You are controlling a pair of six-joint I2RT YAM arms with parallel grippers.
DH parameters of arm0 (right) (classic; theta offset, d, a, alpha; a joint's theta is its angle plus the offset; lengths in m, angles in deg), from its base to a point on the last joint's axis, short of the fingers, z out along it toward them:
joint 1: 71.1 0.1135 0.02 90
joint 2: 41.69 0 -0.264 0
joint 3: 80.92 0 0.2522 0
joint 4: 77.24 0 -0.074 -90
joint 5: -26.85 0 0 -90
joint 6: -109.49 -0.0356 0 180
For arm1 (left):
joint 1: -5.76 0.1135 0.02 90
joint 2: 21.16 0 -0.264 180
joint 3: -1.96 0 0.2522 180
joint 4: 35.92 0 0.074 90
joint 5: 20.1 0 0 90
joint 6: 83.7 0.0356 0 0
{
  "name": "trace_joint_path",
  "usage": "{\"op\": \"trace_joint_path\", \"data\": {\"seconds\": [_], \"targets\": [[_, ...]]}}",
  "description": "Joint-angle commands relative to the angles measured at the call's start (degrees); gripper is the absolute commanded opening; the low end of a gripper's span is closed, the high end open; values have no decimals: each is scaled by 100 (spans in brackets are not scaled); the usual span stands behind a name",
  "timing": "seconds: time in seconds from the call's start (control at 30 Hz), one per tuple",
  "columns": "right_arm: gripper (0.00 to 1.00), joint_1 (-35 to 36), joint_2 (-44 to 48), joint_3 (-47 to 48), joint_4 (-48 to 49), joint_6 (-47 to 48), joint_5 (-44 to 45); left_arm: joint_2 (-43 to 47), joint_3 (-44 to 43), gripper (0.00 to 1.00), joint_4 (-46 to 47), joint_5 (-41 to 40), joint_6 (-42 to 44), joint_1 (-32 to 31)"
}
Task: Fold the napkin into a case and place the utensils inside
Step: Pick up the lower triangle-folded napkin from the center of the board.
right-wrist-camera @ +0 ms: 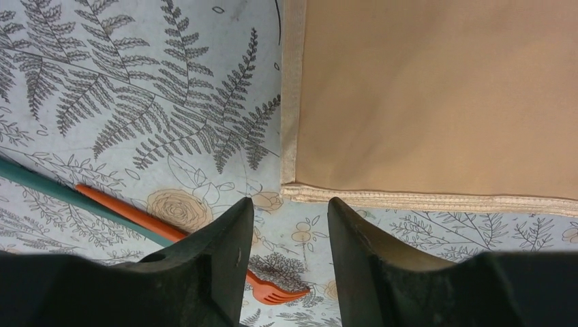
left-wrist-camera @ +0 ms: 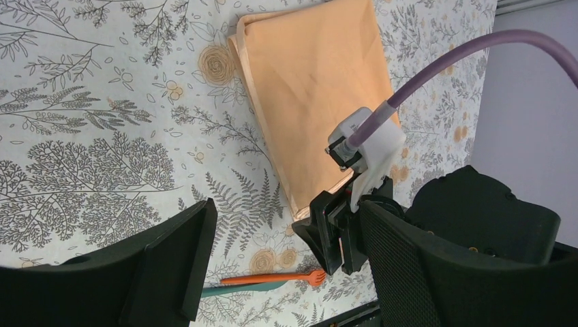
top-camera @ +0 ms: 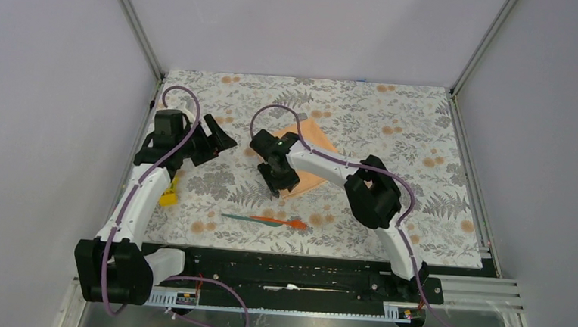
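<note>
My right gripper [right-wrist-camera: 290, 203], fingers narrowly parted and empty, hovers above a corner of the folded peach-orange cloth napkin [right-wrist-camera: 436, 95]. Thin teal-green and orange-red plastic utensils [top-camera: 265, 220] lie at its six o'clock. My left gripper [left-wrist-camera: 285, 210], spread wide, hangs at nine.

One folded peach napkin [left-wrist-camera: 320, 88] lay on one floral tablecloth [top-camera: 395, 109]. Nearer the arm bases than the napkin were two utensils [top-camera: 267, 220]: one teal-green piece [top-camera: 239, 217] and one orange-red fork [top-camera: 286, 223]. Left of the napkin sat one yellow block [top-camera: 169, 197]. Two end effectors showed: the left end effector [left-wrist-camera: 283, 218] and the right end effector [right-wrist-camera: 290, 211].
</note>
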Motion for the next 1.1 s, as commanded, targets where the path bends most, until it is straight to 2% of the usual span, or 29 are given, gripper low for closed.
{"op": "trace_joint_path", "data": {"seconds": [0.0, 0.47, 0.8, 1.07], "targets": [[50, 90, -178, 391, -342, -16, 266, 61, 90, 83, 307, 163, 29, 120], [43, 185, -646, 912, -674, 128, 642, 46, 140, 83, 350, 334, 82, 271], [49, 213, -466, 1096, -750, 187, 805, 29, 122, 83, 369, 388, 74, 311], [46, 211, -732, 990, -553, 236, 658, 24, 88, 83, 325, 433, 94, 335]]}}
